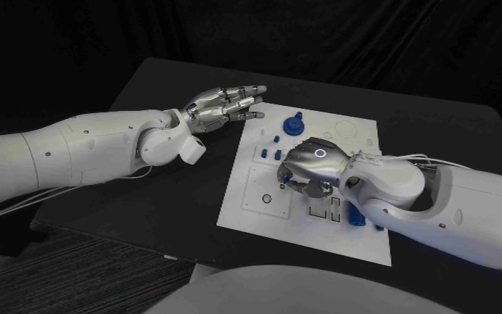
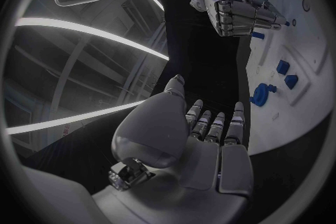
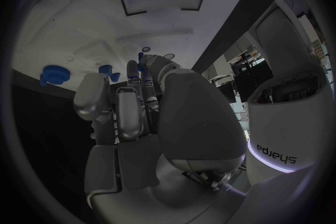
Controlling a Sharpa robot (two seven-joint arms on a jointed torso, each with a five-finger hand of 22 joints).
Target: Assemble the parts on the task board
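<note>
A: Hovering the left hand (image 1: 223,106) just off the far left corner of the task board (image 1: 256,205), flat, fingers apart, gripping nothing. Why parking it there?

B: Probably leaving room over the task board for the other arm, while sitting within easy reach of the far edge.

A: And hanging the right hand (image 1: 310,170) over the middle of the task board, palm down, fingers curling toward the white surface?

B: Seemingly working at a seat there, or closing on a small piece. Catching a bit of blue by the fingertips from the left wrist view, yet failing to tell whether pinching it or merely touching down beside it. So calling that hand most likely clamped, not empty.

A: Locating the parts?

B: Finding the big round blue part (image 1: 295,122) lying at the far edge of the task board, untouched, nearer the left hand. Finding the small blue parts (image 1: 270,154) on the left half of the task board, just beside the right hand. Spotting another blue piece (image 1: 358,217) toward the near right of the task board, close against the right forearm.

A: Judging progress?

B: Guessing plenty remaining, going by the pieces lying scattered. Expecting trouble mostly from the right hand hiding its own work.
</note>
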